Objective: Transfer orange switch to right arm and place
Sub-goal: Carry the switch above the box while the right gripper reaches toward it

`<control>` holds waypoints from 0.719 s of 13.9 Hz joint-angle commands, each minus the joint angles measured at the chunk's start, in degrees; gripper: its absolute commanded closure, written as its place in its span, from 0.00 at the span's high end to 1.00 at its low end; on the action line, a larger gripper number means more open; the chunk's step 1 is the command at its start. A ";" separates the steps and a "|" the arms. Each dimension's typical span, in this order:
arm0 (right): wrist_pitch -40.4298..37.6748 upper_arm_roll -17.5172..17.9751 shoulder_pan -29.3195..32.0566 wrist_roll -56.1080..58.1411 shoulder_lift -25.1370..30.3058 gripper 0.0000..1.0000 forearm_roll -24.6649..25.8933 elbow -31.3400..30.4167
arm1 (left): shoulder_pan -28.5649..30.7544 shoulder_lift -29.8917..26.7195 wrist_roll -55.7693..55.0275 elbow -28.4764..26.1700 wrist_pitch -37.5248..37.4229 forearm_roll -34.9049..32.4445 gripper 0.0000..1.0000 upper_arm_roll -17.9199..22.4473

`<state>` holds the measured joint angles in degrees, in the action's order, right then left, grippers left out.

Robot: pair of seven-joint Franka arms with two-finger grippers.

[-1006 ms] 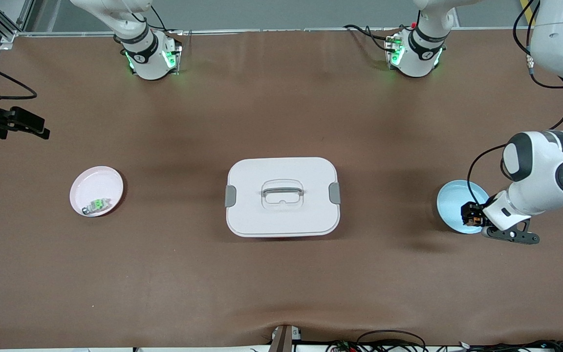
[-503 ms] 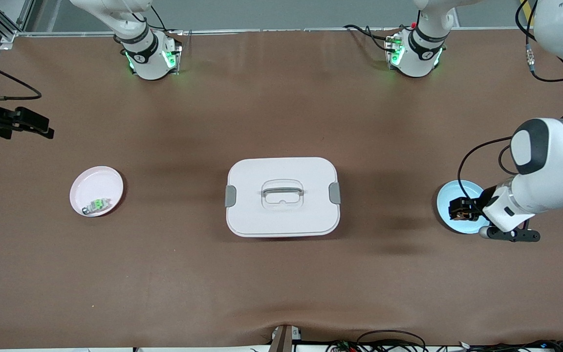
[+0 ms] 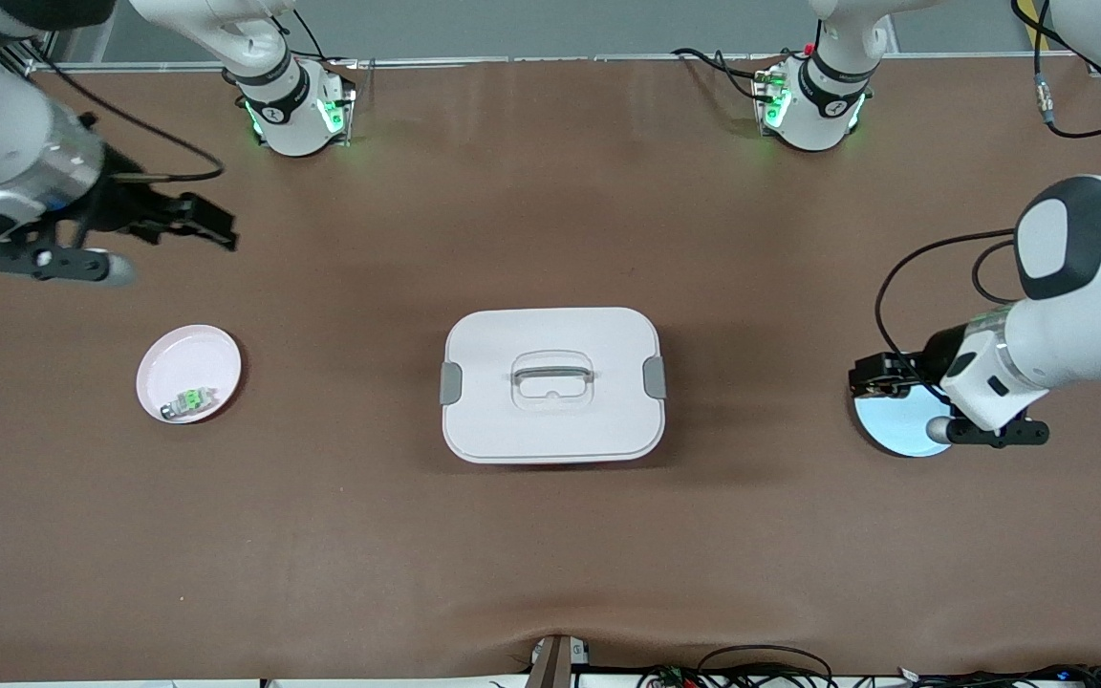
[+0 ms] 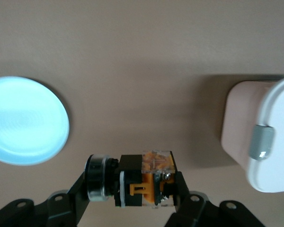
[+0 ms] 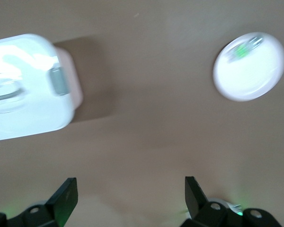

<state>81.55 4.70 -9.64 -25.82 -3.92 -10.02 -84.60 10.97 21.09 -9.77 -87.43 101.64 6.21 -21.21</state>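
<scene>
My left gripper (image 3: 871,377) is shut on the orange switch (image 4: 146,182), a small black block with an orange middle and a silver round cap. It hangs in the air over the rim of the pale blue plate (image 3: 899,430), on the side toward the white box. In the left wrist view the switch sits crosswise between the two black fingers (image 4: 180,187), and the blue plate (image 4: 26,120) lies bare below. My right gripper (image 3: 216,229) is open and holds nothing. It hovers over bare tabletop at the right arm's end of the table; its fingers (image 5: 66,196) stand wide apart.
A white lidded box (image 3: 550,382) with grey clips and a handle sits mid-table. A pink plate (image 3: 189,358) at the right arm's end holds a small pale switch with a green middle (image 3: 189,401). Both arm bases stand along the table's back edge.
The left gripper has risen off the blue plate with the orange switch and shifted toward the white box. The right arm has swung in from the table's edge, over the tabletop.
</scene>
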 commanded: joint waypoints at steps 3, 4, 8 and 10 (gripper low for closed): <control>8.50 -0.57 -4.32 -9.76 2.94 1.00 -8.95 -5.55 | 0.01 -0.79 -12.78 3.75 -5.65 0.90 0.00 -5.85; 12.71 -0.57 -5.64 -10.64 4.87 1.00 -10.10 -9.23 | 0.10 -0.79 -16.73 4.46 -6.88 0.99 0.00 -8.30; 30.38 -0.57 -12.30 -17.84 9.28 1.00 -17.13 -21.64 | 0.36 -0.88 -30.80 4.64 -9.00 1.08 0.00 -16.39; 38.47 -0.57 -16.53 -23.63 8.93 1.00 -17.40 -23.85 | -0.07 -0.62 -37.13 4.64 -9.00 1.17 0.00 -19.21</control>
<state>113.92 4.75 -22.56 -44.58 2.60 -26.01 -103.95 10.54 20.70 -42.22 -83.19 93.87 6.40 -38.40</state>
